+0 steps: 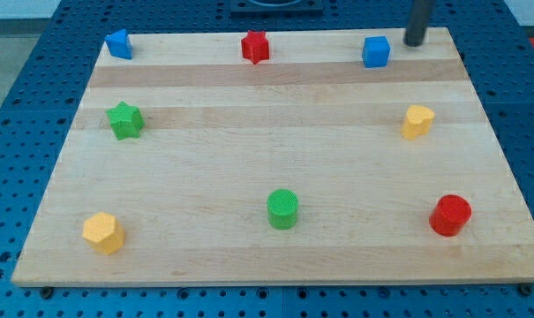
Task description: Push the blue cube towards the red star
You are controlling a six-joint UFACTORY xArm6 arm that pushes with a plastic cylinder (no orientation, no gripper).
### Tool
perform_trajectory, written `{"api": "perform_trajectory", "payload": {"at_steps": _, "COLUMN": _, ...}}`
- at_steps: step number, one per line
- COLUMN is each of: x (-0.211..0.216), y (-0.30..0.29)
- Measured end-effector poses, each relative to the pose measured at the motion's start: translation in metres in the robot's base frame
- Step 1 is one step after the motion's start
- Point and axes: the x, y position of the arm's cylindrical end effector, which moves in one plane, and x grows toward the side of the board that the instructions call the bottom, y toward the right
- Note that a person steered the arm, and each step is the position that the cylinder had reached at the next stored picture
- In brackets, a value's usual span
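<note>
The blue cube [376, 51] sits near the top edge of the wooden board, right of centre. The red star [255, 46] sits at the top centre, well to the cube's left. My tip [414, 42] stands just to the right of the blue cube and slightly above it in the view, a small gap between them.
A second blue block [118, 43] is at the top left. A green star [124, 120] is at the left, a yellow block [417, 121] at the right. A yellow hexagon [102, 232], a green cylinder [282, 208] and a red cylinder [449, 215] lie along the bottom. The board [275, 256] rests on a blue pegboard.
</note>
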Motion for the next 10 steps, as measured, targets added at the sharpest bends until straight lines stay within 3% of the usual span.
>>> {"api": "perform_trajectory", "payload": {"at_steps": 1, "x": 0.031, "y": -0.047}}
{"api": "perform_trajectory", "payload": {"at_steps": 3, "x": 0.032, "y": -0.208}}
{"api": "perform_trajectory", "payload": {"at_steps": 4, "x": 0.035, "y": -0.175}}
{"api": "perform_trajectory", "payload": {"at_steps": 5, "x": 0.04, "y": -0.106}}
{"api": "perform_trajectory", "payload": {"at_steps": 6, "x": 0.012, "y": -0.067}}
{"api": "perform_trajectory", "payload": {"at_steps": 7, "x": -0.035, "y": -0.072}}
{"api": "perform_trajectory", "payload": {"at_steps": 9, "x": -0.043, "y": -0.118}}
{"api": "perform_trajectory", "payload": {"at_steps": 10, "x": -0.039, "y": -0.06}}
